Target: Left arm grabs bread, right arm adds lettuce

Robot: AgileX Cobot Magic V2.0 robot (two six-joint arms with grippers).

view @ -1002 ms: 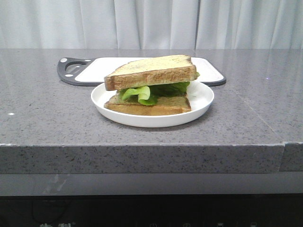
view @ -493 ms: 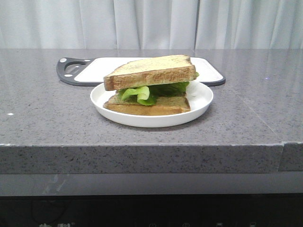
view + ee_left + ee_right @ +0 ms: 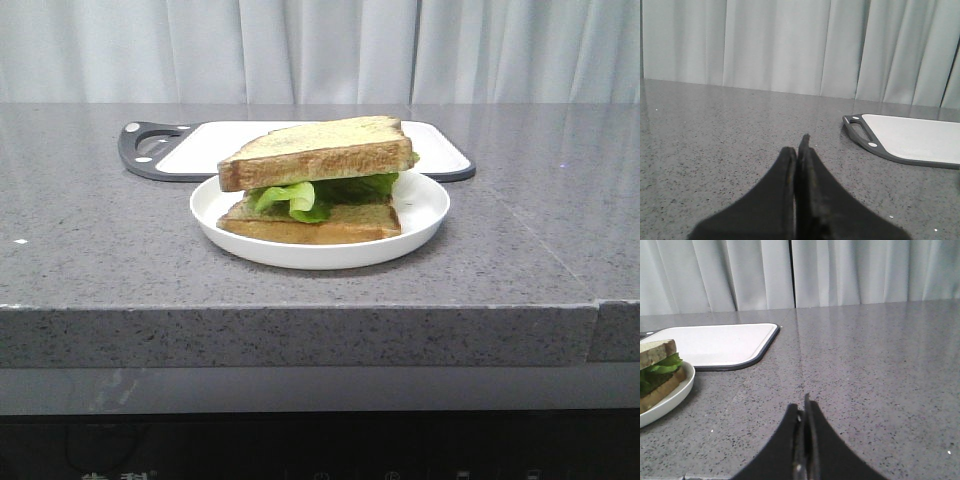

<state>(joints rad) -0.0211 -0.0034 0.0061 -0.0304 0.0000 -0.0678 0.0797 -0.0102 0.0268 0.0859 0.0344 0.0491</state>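
Observation:
A sandwich sits on a white plate [image 3: 425, 215] in the middle of the counter. The thick toast slice, the bread [image 3: 320, 150], lies on top, tilted. The green lettuce [image 3: 300, 196] shows under it, over a thinner bottom slice [image 3: 320, 222]. The sandwich also shows in the right wrist view, with bread [image 3: 655, 351] over lettuce [image 3: 662, 365]. Neither arm shows in the front view. My left gripper [image 3: 797, 147] is shut and empty, low over bare counter, away from the plate. My right gripper [image 3: 802, 407] is shut and empty, over bare counter to the right of the plate [image 3: 675, 395].
A white cutting board with a dark grey rim and handle [image 3: 150, 150] lies behind the plate; it also shows in the left wrist view [image 3: 910, 137] and the right wrist view [image 3: 720, 345]. Grey curtains hang behind the counter. The counter's front edge [image 3: 300, 310] is near the plate.
The plate and sandwich appear a pixel or two further left in the front view; so do the cutting board and the counter's seam.

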